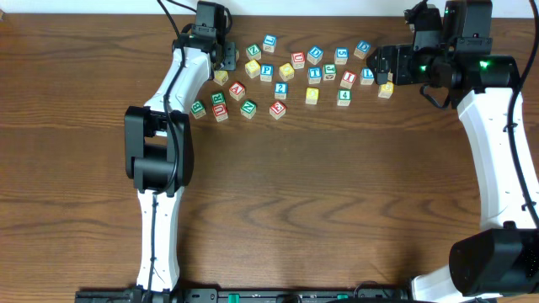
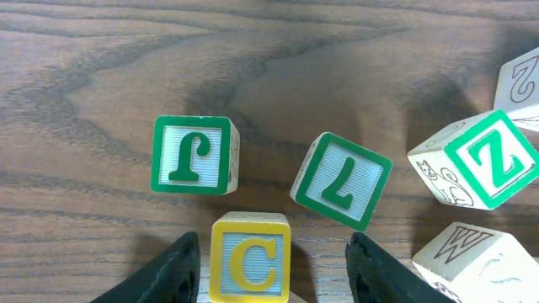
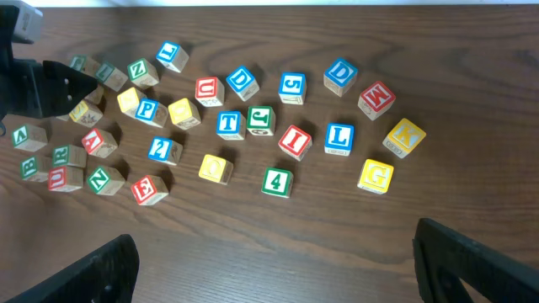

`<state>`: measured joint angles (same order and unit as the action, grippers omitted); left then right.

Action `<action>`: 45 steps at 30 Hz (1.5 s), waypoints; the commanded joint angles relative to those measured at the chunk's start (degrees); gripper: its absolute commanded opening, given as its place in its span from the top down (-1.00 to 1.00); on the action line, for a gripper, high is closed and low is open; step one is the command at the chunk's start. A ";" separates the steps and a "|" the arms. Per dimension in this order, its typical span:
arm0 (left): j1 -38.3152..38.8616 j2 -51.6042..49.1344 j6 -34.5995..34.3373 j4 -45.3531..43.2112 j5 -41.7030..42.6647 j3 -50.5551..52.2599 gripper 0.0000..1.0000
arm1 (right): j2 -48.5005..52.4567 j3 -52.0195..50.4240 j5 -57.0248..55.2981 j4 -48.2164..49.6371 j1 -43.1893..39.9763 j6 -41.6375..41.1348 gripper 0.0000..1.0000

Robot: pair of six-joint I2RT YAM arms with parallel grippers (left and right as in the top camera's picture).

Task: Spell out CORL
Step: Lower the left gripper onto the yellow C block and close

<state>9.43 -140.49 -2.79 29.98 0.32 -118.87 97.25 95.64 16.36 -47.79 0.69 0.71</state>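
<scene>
A yellow block with the letter C [image 2: 250, 257] sits on the table between the two open fingers of my left gripper [image 2: 271, 237], with a gap on each side. In the overhead view this gripper [image 1: 223, 66] is at the left end of the block cluster, over the C block [image 1: 221, 78]. A blue L block [image 3: 338, 137] lies at the right of the cluster. My right gripper [image 3: 274, 240] is open and empty, hovering over bare wood; from overhead it [image 1: 383, 69] is at the cluster's right end.
Several lettered and numbered blocks are scattered across the back of the table [image 1: 278, 210]. Right by the C block lie a green J block [image 2: 194, 156], a green 7 block [image 2: 341, 179] and a green Z block [image 2: 493, 160]. A yellow K block [image 3: 404, 135] and a yellow G block [image 3: 375, 175] lie at the right.
</scene>
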 commanded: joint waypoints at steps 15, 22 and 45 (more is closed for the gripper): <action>-0.26 0.98 0.81 1.33 -0.76 -0.24 -0.10 | -0.11 1.09 0.68 -0.07 -0.26 0.68 -0.99; -0.24 -0.74 1.03 2.45 -0.79 -0.22 -0.10 | -0.11 1.09 0.68 -0.07 -0.26 0.68 -0.98; -0.63 -3.02 1.03 0.31 -1.03 0.13 0.04 | -0.11 1.09 0.68 -0.07 -0.26 0.68 -0.99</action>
<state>9.10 -142.32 -2.57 30.39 -0.36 -118.87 97.25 95.64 16.36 -47.79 0.69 0.71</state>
